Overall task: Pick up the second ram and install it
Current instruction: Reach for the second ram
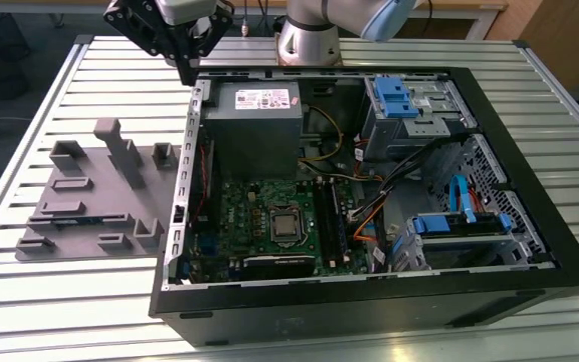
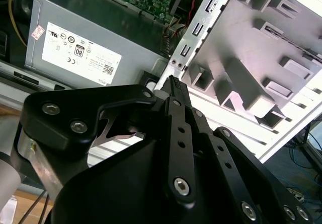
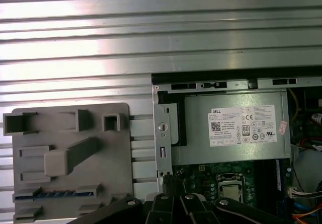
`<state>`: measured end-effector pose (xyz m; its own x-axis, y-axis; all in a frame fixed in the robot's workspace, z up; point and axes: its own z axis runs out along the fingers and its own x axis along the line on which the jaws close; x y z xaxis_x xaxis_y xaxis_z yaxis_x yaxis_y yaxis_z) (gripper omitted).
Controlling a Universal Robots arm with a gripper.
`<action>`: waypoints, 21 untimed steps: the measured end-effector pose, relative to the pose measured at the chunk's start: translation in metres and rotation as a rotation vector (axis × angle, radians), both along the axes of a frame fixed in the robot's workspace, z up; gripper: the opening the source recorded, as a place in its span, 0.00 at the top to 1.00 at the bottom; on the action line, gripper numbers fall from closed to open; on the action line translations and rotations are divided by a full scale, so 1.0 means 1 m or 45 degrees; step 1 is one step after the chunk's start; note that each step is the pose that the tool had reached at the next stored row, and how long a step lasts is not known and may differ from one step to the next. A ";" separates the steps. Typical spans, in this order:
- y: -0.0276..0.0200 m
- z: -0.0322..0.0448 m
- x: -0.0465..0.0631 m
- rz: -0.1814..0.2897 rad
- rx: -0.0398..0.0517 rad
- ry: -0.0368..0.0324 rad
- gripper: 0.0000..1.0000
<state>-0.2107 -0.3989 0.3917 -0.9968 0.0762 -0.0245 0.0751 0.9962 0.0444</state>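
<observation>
My tool (image 1: 187, 77) hangs above the edge of the computer case (image 1: 370, 300), pressed together on nothing — the second ram (image 3: 50, 194) lies in the grey holder (image 1: 88, 188) on the surface (image 1: 68, 302).

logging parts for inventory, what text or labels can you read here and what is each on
The white label on the power supply: lines of print and marks, too small to read.
The small pink sticker beside that label: unreadable.
The motherboard: markings too small to read.
The second ram in the grey holder: no readable print.
</observation>
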 end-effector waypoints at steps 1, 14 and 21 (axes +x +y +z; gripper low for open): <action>0.0000 0.0000 0.000 0.000 0.000 0.0001 0.89; 0.0000 -0.0001 -0.004 0.000 0.000 0.0000 0.89; 0.0000 -0.0001 -0.006 0.000 0.000 0.0001 0.89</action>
<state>-0.2170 -0.3990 0.3915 -0.9968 0.0763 -0.0244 0.0751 0.9962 0.0444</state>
